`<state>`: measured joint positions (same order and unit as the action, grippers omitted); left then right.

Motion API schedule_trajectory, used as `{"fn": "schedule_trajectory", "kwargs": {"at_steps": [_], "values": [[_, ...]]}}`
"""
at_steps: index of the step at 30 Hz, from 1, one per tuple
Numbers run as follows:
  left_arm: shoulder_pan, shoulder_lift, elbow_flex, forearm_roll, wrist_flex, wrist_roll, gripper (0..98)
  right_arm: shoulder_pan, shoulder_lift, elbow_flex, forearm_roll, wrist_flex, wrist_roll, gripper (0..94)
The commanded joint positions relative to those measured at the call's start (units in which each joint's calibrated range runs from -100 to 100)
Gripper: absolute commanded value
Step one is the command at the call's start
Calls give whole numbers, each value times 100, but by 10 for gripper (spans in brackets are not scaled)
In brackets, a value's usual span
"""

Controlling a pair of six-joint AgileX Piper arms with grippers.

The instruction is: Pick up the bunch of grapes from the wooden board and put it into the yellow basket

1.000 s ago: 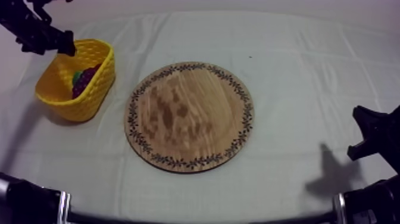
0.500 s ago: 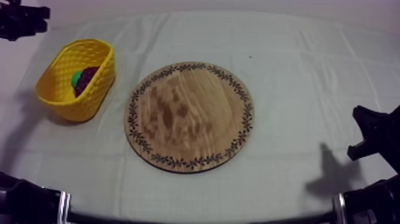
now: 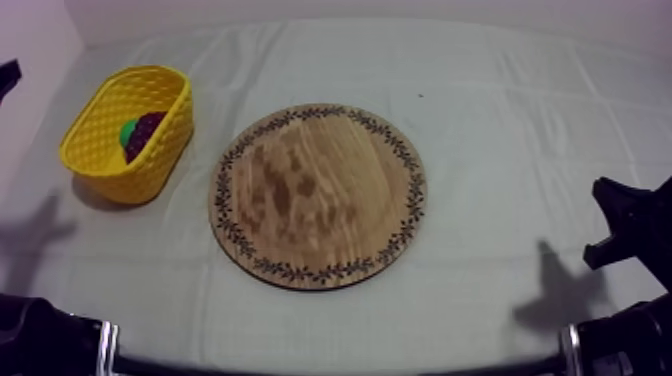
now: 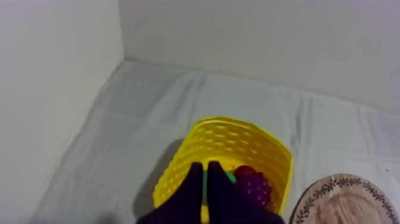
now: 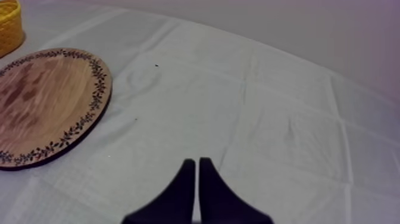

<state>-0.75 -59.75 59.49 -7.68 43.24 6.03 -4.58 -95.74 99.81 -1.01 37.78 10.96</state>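
The purple bunch of grapes (image 3: 148, 128) lies inside the yellow basket (image 3: 160, 155) at the far left of the table, with a green bit beside it. The round wooden board (image 3: 318, 195) in the middle is bare. In the left wrist view my left gripper (image 4: 206, 174) hangs above and in front of the basket (image 4: 178, 173), fingers together as a narrow wedge with nothing in them; the grapes (image 4: 253, 186) show just past them. My right gripper (image 5: 197, 170) is shut on nothing, low over the cloth to the right of the board (image 5: 41, 101).
A dark part of my left arm (image 3: 6, 76) pokes in at the left edge beyond the basket. My right arm (image 3: 625, 225) rests at the right edge. A wall runs behind and to the left of the table. Bare cloth surrounds the board.
My left arm has drawn back from over the basket, up and left, almost out of the top view, and its fingers have closed on nothing. The grapes stay in the basket. The right arm is still.
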Motion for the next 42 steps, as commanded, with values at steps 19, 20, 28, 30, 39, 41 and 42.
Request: {"fn": "schedule_trajectory", "kwargs": {"at_steps": [19, 20, 28, 30, 39, 41, 42], "values": [[23, -3514, 3678, -58, -854, -300, 0, -2, -1, -3, 1, 4, 0, 4], [24, -3564, 3706, -41, -854, -313, 0, -2, -1, -3, 1, 4, 0, 4], [17, -3933, 3905, 292, -917, -590, 0, -2, -1, -3, 1, 4, 1, 4], [24, -3967, 3952, 334, -1023, -604, 0, -2, -1, -3, 1, 4, 1, 4], [81, -3998, 4046, 409, -1373, -544, 11, -2, -1, -3, 1, 4, 0, 4], [30, -3999, 4048, 411, -1383, -486, 10, -2, -1, -3, 1, 4, 0, 4], [-8, -3999, 4049, 412, -1378, -471, 7, -2, -1, -3, 1, 4, 0, 4]]}}
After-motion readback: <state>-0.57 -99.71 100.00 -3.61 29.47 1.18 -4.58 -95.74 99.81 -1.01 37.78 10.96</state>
